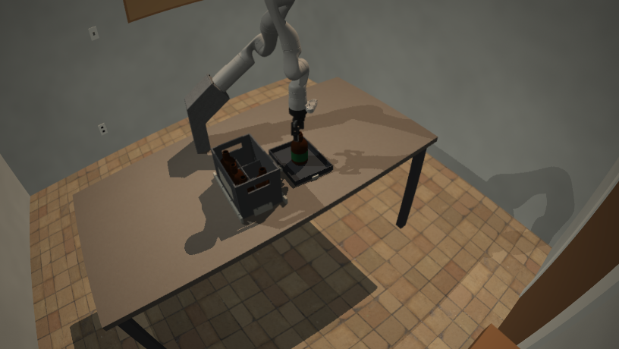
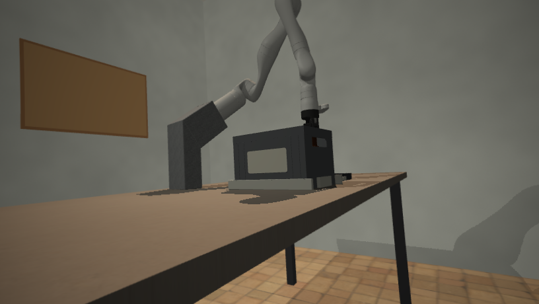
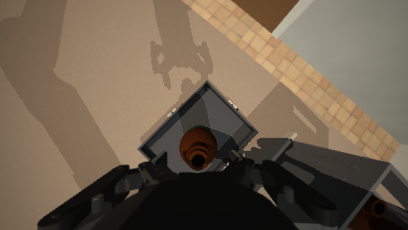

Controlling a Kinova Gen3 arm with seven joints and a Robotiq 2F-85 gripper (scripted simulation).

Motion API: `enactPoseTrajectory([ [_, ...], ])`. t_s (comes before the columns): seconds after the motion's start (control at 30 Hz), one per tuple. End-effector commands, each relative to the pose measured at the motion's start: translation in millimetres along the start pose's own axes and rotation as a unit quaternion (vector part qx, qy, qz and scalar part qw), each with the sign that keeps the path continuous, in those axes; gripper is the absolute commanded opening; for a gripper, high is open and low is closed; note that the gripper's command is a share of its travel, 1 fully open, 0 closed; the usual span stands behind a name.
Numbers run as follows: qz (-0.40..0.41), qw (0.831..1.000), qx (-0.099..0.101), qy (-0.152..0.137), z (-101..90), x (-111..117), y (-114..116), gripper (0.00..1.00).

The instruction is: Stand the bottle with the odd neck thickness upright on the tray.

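Note:
A brown bottle with a green label stands upright on the dark tray. My gripper is open, with its fingers apart on either side of this bottle's neck. The dark grey crate stands beside the tray. Brown bottle necks show inside it, such as one bottle at the front right and another bottle at the back left. The crate walls hide most of these bottles. I cannot tell neck thicknesses apart at this size.
The crate's near wall rises higher than the tray's low rim, close beside it. Pale strips lie along the crate's base. The table extends around both, and its front edge runs past the crate and tray.

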State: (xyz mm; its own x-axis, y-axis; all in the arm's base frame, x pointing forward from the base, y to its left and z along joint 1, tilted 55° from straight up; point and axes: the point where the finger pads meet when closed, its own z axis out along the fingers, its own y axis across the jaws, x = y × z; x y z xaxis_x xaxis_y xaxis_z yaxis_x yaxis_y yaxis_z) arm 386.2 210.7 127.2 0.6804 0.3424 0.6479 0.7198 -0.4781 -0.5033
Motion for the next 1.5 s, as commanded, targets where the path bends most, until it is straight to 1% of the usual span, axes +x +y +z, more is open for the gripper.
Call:
enactPoseTrajectory([
  [0.0, 0.0, 1.0, -0.001, 0.0, -0.4, 0.2, 0.4, 1.0],
  [1.13, 0.0, 1.0, -0.001, 0.0, -0.6, 0.2, 0.4, 1.0],
  [1.47, 0.0, 1.0, -0.001, 0.0, -8.2, 0.2, 0.4, 1.0],
])
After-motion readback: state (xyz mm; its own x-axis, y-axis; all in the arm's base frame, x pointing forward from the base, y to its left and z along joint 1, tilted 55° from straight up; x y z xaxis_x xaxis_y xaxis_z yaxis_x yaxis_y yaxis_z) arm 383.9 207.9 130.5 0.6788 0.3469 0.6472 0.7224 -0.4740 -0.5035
